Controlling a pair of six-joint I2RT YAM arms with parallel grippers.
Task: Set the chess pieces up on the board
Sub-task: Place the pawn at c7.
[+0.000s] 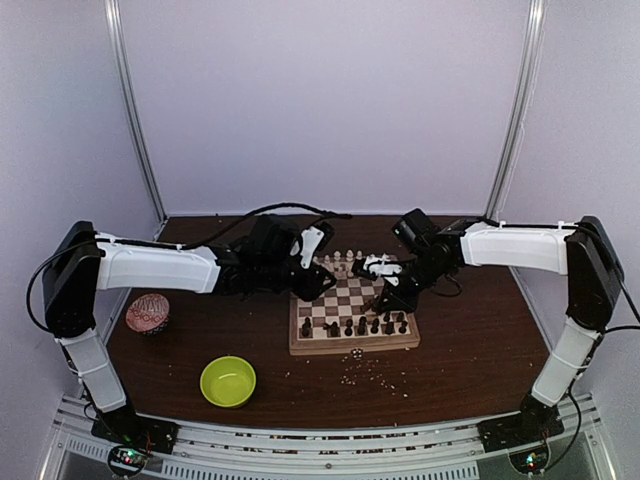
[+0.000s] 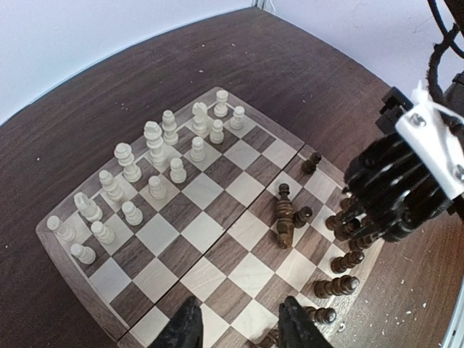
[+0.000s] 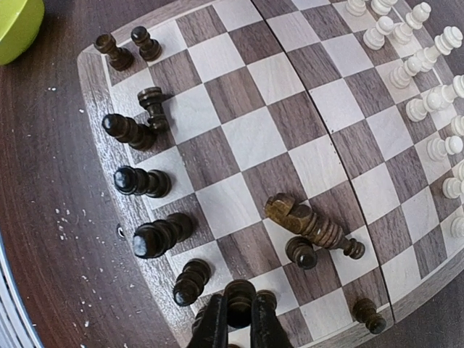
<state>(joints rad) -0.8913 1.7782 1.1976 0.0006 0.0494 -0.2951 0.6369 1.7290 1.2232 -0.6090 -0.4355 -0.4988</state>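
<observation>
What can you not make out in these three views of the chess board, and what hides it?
- Top external: chess pieces too small to identify; the left gripper covers the board's far-left squares.
- Left wrist: the right gripper hides some dark pieces.
- Right wrist: cream pieces cut off by the right edge.

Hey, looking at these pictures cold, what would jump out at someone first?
The chessboard in the middle of the table draws the eye first. Cream pieces stand in rows along its far side. On the middle squares a tall dark piece lies toppled, and the right gripper pinches a small dark piece by the rim on the dark side.
</observation>
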